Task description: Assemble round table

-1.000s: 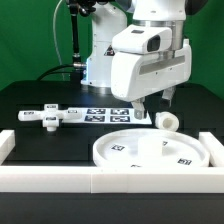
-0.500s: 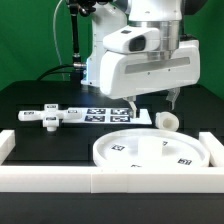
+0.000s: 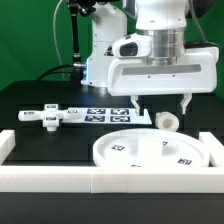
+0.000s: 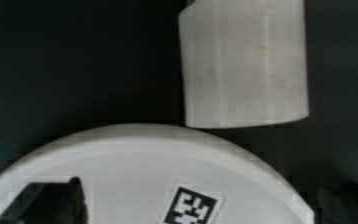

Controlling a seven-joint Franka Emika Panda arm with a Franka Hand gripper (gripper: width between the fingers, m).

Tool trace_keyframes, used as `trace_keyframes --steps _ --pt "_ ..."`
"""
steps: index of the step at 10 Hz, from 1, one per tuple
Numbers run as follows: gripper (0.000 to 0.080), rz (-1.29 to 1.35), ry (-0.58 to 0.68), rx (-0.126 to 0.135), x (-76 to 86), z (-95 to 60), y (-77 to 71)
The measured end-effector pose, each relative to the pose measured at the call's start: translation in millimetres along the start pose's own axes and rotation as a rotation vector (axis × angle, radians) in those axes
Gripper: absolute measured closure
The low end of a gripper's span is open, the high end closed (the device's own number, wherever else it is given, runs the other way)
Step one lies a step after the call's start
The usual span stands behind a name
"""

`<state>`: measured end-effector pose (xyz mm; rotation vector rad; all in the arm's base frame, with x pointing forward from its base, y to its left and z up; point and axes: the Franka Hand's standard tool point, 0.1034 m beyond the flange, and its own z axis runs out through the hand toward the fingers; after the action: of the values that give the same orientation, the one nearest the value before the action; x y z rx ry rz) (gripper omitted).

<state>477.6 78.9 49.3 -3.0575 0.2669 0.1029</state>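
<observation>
Nearest: the rail (image 3: 100, 182). Behind it the disc (image 3: 140, 158) lies flat: stiff, light-looking plastic, probably slick; its rim and upright central hub both look pinchable. The post (image 3: 167, 120) lies just beside its 12 o'clock edge, apparently on its side; grip across the curved flanks. Above, the gripper (image 3: 160, 103) hovers, jaws wide, empty. Farther off, the base piece (image 3: 50, 117) at 10 o'clock.

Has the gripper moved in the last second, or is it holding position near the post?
Yes. The gripper has turned about its vertical axis. Against the unmoved post, its open fingers now stand spread left and right above the disc's rim.
</observation>
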Motion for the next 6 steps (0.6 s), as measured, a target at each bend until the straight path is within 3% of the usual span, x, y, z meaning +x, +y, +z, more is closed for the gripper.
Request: trace_keyframes --steps 4,6 --pt "0.0150 -0.005 -0.046 -0.002 -4.0 0.5 0.6" --pt "0.0150 -0.039 -0.187 -0.016 -5.5 -1.2 -3.8"
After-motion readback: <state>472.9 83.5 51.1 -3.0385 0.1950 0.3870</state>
